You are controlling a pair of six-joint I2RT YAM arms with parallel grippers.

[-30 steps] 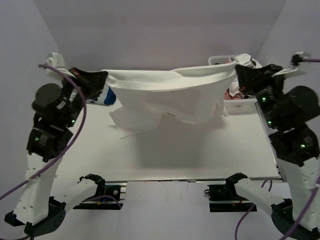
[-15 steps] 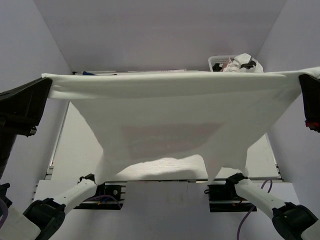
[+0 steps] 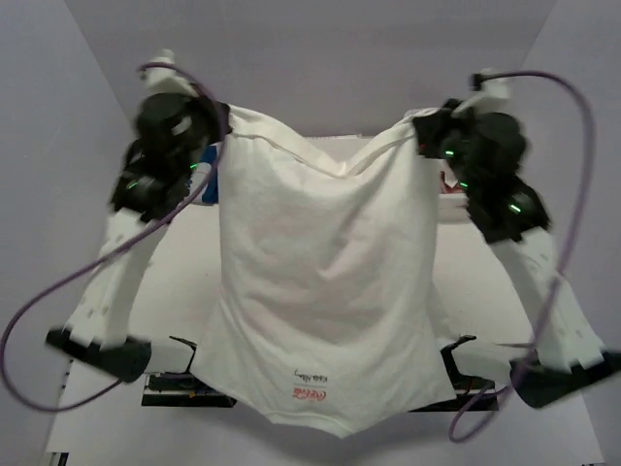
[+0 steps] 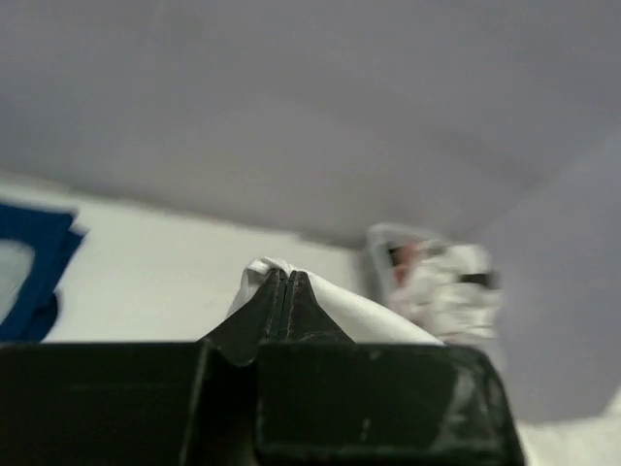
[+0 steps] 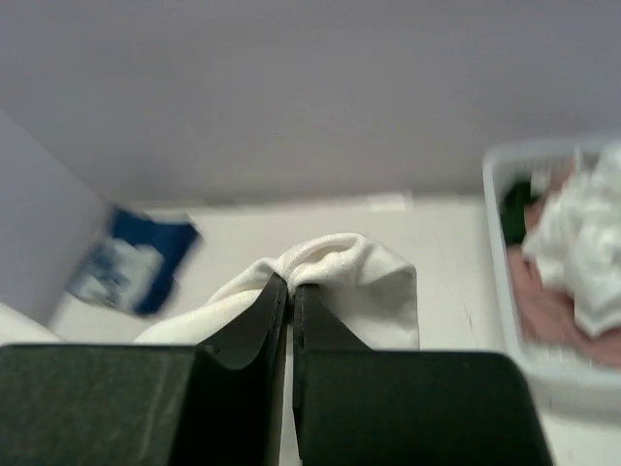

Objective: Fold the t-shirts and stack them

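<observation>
The large white t-shirt (image 3: pixel 325 282) with a small red logo print near its lower edge hangs in the air between my two grippers, spread toward the camera. My left gripper (image 3: pixel 221 124) is shut on its upper left corner; in the left wrist view (image 4: pixel 285 279) white cloth bulges out of the closed tips. My right gripper (image 3: pixel 425 131) is shut on the upper right corner; it also shows in the right wrist view (image 5: pixel 291 285) with bunched cloth (image 5: pixel 354 277). A blue t-shirt (image 5: pixel 141 260) with a white graphic lies on the table at the far left.
A white mesh basket (image 5: pixel 500 252) at the table's far right holds pink, white and dark green cloth; it also shows in the left wrist view (image 4: pixel 380 254). The hanging shirt hides most of the table in the top view. Grey walls enclose the space.
Both arms swung the white t-shirt back from a wide horizontal stretch near the camera. The grippers came closer together and the shirt now hangs lengthwise with its logo at the bottom.
</observation>
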